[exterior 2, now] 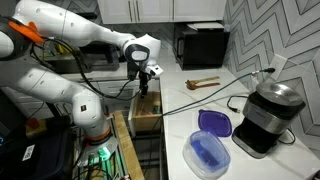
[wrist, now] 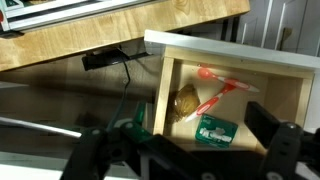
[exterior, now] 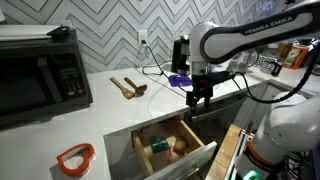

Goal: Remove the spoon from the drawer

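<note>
The drawer (wrist: pixel 290 95) is pulled open, with a light wood inside and a white front; it shows in both exterior views (exterior: pixel 195 158) (exterior 2: pixel 133 112). In the wrist view the thin red-orange spoon (wrist: pixel 215 100) lies slantwise on the drawer floor, next to a brown lump (wrist: pixel 186 101) and a green box (wrist: pixel 214 131). My gripper (wrist: pixel 185 152) is open and empty. It hangs above the open drawer, clear of its contents (exterior: pixel 198 97) (exterior 2: pixel 145 88).
Two brown wooden utensils (exterior: pixel 128 88) lie on the white counter (exterior: pixel 110 120). An orange-rimmed ring (exterior: pixel 75 157) sits near its front edge. A black microwave (exterior: pixel 40 70) stands at the back. A blue lidded container (exterior 2: pixel 210 150) and a black appliance (exterior 2: pixel 265 118) stand on the counter.
</note>
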You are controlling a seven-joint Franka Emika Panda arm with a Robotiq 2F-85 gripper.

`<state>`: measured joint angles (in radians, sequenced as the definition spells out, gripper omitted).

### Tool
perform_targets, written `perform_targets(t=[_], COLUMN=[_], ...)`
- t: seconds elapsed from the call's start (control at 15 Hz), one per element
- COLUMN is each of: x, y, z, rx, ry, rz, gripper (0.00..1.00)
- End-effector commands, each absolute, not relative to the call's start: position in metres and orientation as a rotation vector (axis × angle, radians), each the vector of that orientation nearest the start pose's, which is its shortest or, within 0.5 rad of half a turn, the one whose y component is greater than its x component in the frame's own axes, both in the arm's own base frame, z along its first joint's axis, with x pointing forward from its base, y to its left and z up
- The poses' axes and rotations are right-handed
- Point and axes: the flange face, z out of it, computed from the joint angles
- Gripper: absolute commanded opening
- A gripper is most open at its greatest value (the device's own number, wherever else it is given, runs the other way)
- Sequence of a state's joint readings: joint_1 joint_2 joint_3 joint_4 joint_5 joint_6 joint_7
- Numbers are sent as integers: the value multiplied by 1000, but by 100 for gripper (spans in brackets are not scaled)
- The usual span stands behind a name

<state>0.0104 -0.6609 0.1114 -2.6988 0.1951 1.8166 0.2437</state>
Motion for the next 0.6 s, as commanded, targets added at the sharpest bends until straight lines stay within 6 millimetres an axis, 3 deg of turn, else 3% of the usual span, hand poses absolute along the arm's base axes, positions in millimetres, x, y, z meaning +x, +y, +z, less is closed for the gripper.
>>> perform_targets(t=[0.0, 0.4, 0.53], x=[311, 311, 311], y=[52, 52, 62], z=[410, 410, 403], rx=[-3026, -3026, -3018], ry=[337, 337, 307], rz=[363, 363, 373], gripper=[100, 100, 100])
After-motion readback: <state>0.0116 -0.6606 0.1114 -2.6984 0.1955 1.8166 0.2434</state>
